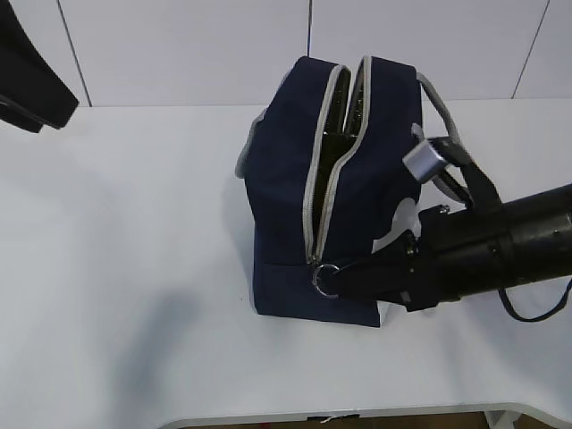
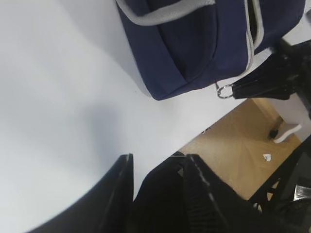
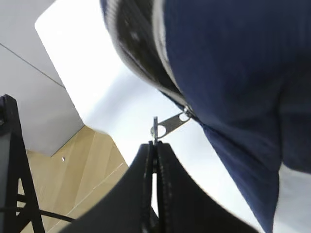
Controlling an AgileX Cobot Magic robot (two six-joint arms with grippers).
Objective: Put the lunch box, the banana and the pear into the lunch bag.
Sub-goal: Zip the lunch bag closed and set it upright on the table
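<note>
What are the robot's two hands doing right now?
Left hand: open, holding nothing.
Right hand: closed on the metal ring pull of the navy-blue fabric lunch bag.

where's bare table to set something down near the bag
The widest bare patch is the table left of the lunch bag, running from the back wall to the front edge. A narrower bare strip lies in front of the bag. The right side is crowded: the right gripper is shut on the ring pull, with handles behind it.
</note>
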